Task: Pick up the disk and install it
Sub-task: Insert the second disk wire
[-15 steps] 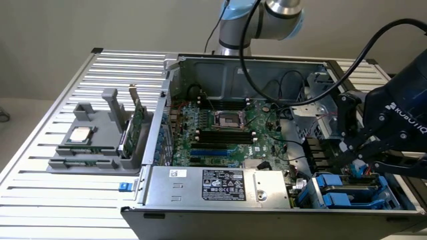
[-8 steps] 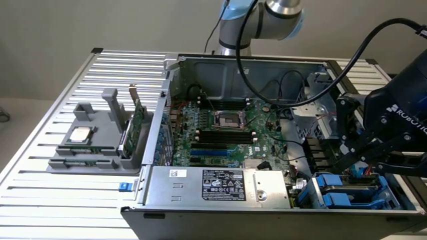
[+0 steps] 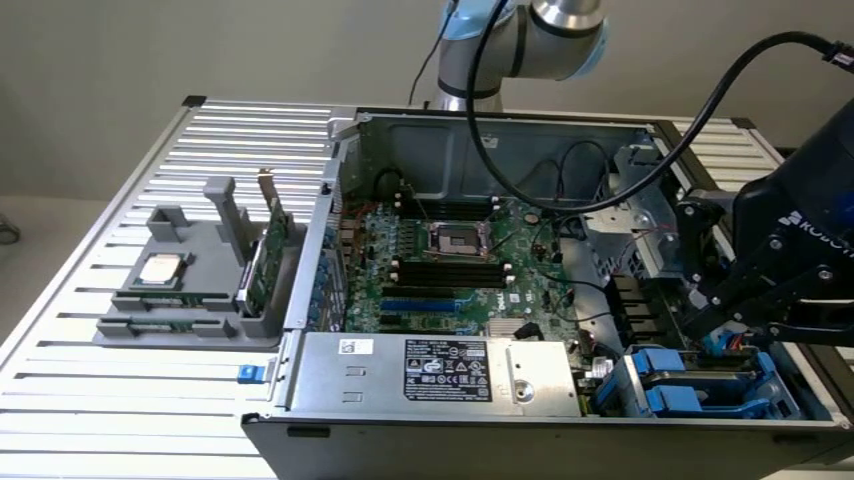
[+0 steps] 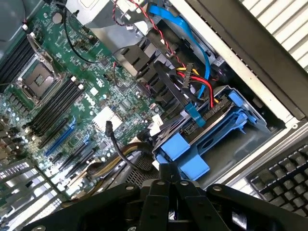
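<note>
My tool (image 4: pixel 169 185) has its fingers pressed together, holding nothing, and hangs just over the near end of the disk (image 4: pixel 211 130) in its blue carrier. The disk sits in the drive bay at the computer case (image 3: pixel 400 440) corner, its long axis running away from the tool

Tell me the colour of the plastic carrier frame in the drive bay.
Blue; the carrier frame shows best in the wrist view.
</note>
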You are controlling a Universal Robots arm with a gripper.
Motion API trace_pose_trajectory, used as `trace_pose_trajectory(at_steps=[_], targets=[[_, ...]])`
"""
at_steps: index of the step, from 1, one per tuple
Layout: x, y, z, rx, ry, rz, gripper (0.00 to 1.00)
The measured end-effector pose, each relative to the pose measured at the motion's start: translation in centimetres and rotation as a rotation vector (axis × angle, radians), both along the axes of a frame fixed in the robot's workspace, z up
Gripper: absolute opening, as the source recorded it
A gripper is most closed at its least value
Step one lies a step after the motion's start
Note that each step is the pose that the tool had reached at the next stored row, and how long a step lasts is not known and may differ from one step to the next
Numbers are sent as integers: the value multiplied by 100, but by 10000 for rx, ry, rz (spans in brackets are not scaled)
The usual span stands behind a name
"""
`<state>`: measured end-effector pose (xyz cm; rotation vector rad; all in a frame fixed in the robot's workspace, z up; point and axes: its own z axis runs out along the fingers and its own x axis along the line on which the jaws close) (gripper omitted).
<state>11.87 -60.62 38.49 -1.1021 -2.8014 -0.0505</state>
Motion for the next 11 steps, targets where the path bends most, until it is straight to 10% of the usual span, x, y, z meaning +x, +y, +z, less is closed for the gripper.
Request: trace_pose_trajectory(at_steps=[11], targets=[[0, 0, 19, 269, -719, 1250, 11]])
